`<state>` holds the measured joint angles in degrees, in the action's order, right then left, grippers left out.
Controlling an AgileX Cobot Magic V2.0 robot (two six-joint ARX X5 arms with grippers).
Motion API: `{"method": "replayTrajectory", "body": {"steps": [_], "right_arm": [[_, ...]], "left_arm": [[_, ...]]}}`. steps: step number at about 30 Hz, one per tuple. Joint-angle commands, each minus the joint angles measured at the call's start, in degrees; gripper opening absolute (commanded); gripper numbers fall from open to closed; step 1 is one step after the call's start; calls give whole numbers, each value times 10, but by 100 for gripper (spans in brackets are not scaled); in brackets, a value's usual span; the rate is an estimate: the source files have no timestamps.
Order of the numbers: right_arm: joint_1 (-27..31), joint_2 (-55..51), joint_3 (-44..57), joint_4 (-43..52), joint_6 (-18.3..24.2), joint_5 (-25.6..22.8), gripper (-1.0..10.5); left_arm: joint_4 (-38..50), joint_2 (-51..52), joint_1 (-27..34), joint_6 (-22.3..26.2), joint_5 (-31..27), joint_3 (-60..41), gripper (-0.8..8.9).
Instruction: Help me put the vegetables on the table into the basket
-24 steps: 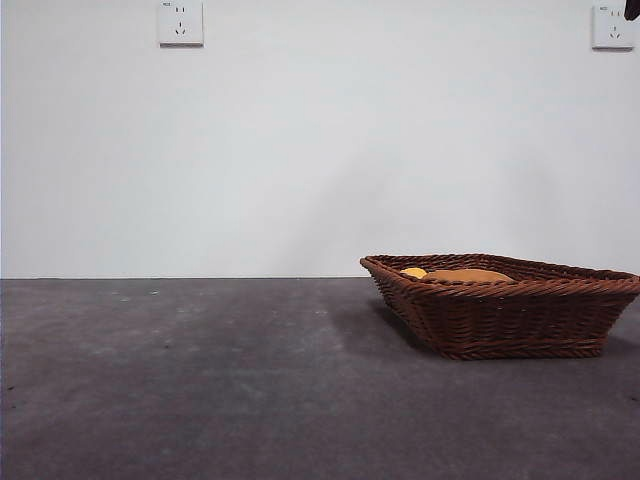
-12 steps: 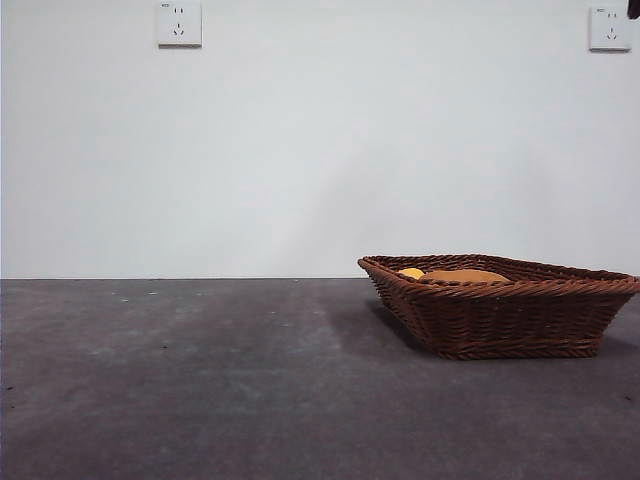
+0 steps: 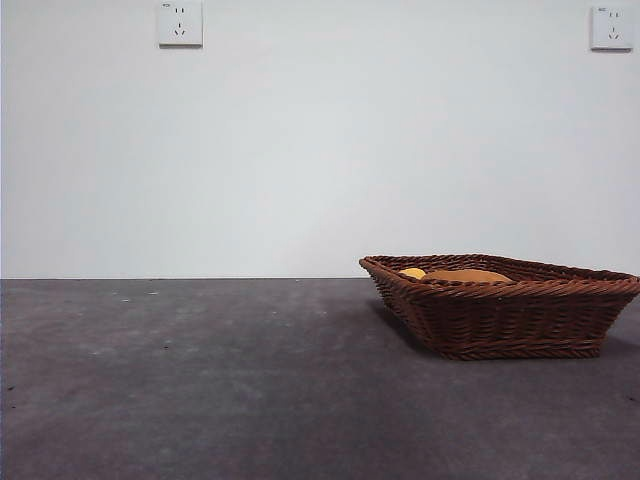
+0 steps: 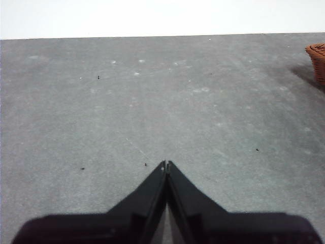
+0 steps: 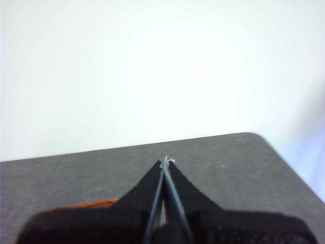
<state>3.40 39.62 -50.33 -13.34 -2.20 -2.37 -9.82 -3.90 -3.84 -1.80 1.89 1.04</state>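
Observation:
The dark brown wicker basket (image 3: 505, 305) stands on the grey table (image 3: 200, 380) at the right. Inside it the top of the orange-brown potato (image 3: 468, 275) and a bit of the yellow corn cob (image 3: 412, 272) show above the rim. The eggplant is hidden from view. My left gripper (image 4: 166, 163) is shut and empty above bare table, with the basket's edge (image 4: 317, 58) far off to its side. My right gripper (image 5: 166, 161) is shut and empty, held high near the table's corner, with a strip of the basket's rim (image 5: 84, 206) just behind its jaws.
Two white wall sockets (image 3: 180, 22) (image 3: 612, 27) sit on the white wall behind the table. The table's rounded corner (image 5: 259, 140) shows in the right wrist view.
The black tip of an arm at the top right corner of the front view has moved up out of the picture. The basket and its contents have not moved.

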Motion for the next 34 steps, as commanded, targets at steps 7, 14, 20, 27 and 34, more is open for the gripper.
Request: {"method": "replayTrajectory", "body": {"steps": [7, 14, 20, 27, 34], "right_arm": [[20, -242, 319, 71, 9, -12, -16], [20, -319, 424, 72, 13, -11, -16], [18, -350, 461, 74, 10, -11, -16], [18, -387, 495, 71, 9, -10, -16], [17, -392, 495, 58, 9, -11, -16]], "left_arm": [[3, 0, 2, -5, 0, -6, -4], [3, 0, 2, -5, 0, -6, -4], [3, 0, 2, -5, 0, -6, -4], [3, 0, 2, -5, 0, -6, -4], [3, 0, 2, -5, 0, -6, -4]]}}
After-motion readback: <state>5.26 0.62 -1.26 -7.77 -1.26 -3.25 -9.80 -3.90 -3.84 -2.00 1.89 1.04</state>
